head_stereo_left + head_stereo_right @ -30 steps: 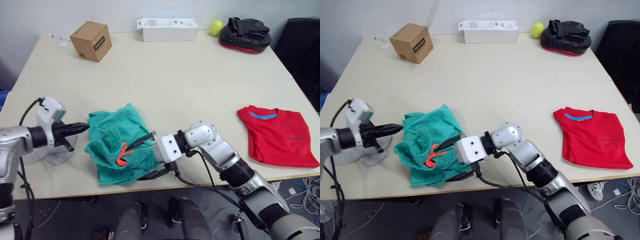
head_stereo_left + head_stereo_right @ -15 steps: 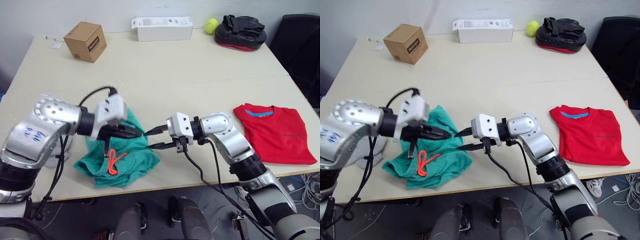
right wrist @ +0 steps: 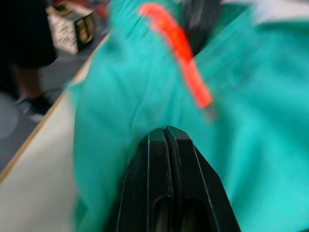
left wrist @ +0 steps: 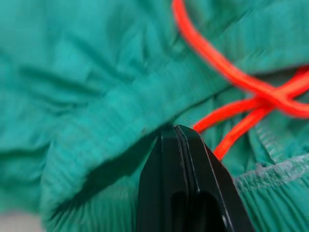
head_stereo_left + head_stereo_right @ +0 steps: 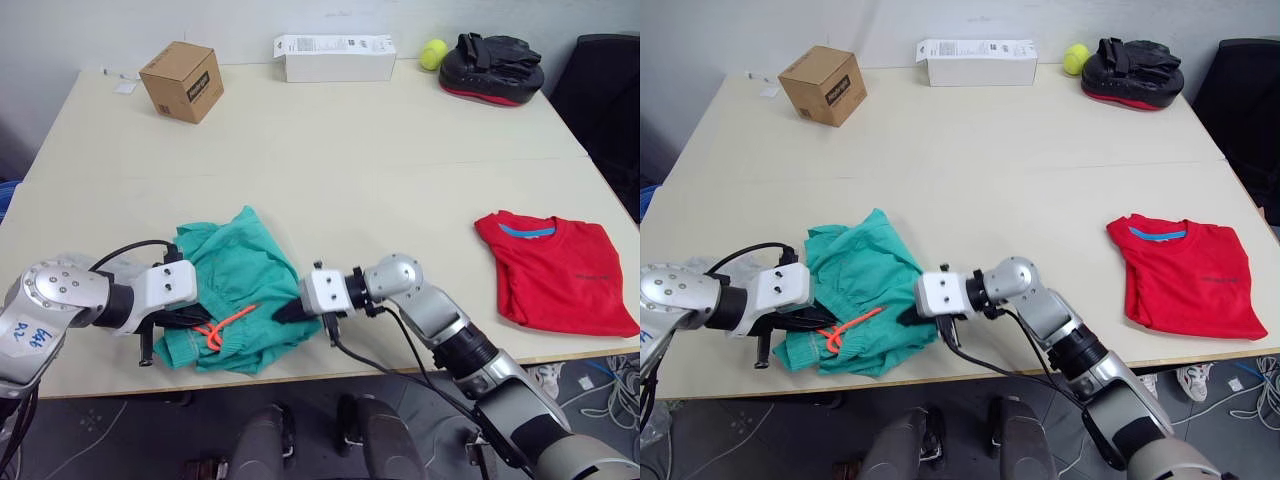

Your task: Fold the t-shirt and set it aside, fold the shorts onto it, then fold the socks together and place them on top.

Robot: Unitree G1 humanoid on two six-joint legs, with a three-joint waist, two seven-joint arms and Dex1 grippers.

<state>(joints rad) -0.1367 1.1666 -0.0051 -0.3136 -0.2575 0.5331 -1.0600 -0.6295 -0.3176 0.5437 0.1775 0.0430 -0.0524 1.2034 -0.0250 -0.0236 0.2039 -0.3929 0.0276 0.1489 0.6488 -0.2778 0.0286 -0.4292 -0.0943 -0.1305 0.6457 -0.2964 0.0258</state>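
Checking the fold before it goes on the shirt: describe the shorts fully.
The shorts are teal-green cloth, roughly folded in a wrinkled, fairly flat bundle near the table's front edge. The gathered waistband and orange-red drawstring face the front. The left tool is shut at the waistband; the right tool is shut at the opposite edge.

Since half a second ago the left gripper (image 5: 197, 318) has dropped to the shorts (image 5: 240, 290) near the drawstring (image 5: 225, 323), fingers together. The right gripper (image 5: 290, 311) has closed and pressed into the shorts' right edge, and the cloth lies flatter.
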